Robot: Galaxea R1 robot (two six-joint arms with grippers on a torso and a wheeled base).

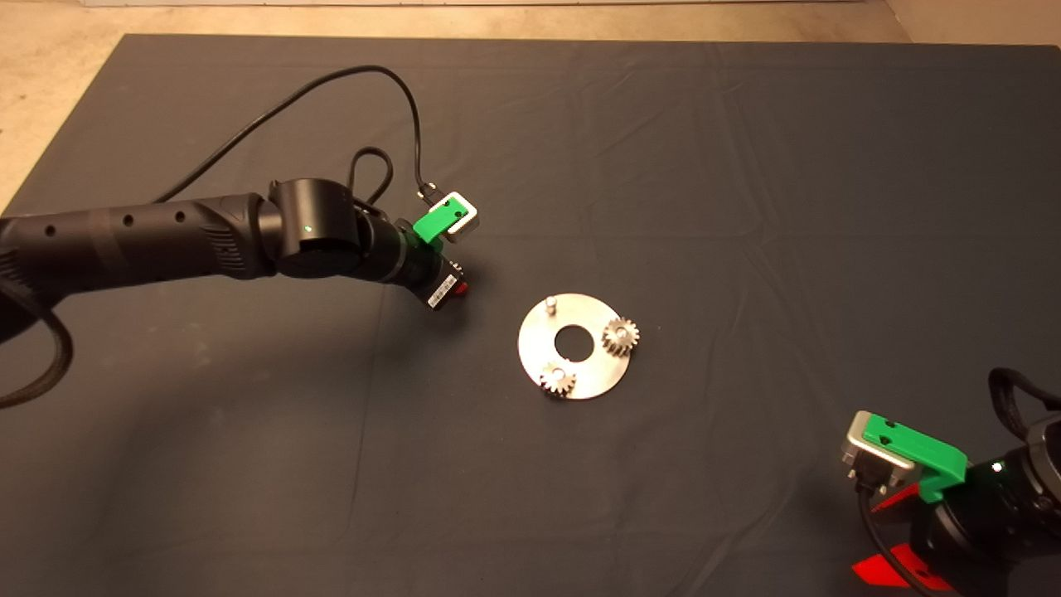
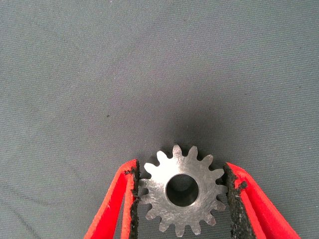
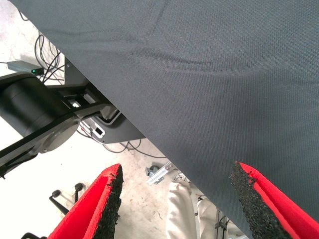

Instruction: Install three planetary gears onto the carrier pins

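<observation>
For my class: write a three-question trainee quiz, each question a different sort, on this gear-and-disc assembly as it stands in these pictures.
1. True or false: every pin on the disc already carries a gear.
2. Multiple choice: the third gear is (A) lying loose on the mat, (B) between the pads of the left tool, (C) held by the right tool.
3. Fill in: the right tool waits at the mat's lower ____ corner, open.

Key:
1. False: two gears are on; one pin is bare.
2. B.
3. Right.
</observation>
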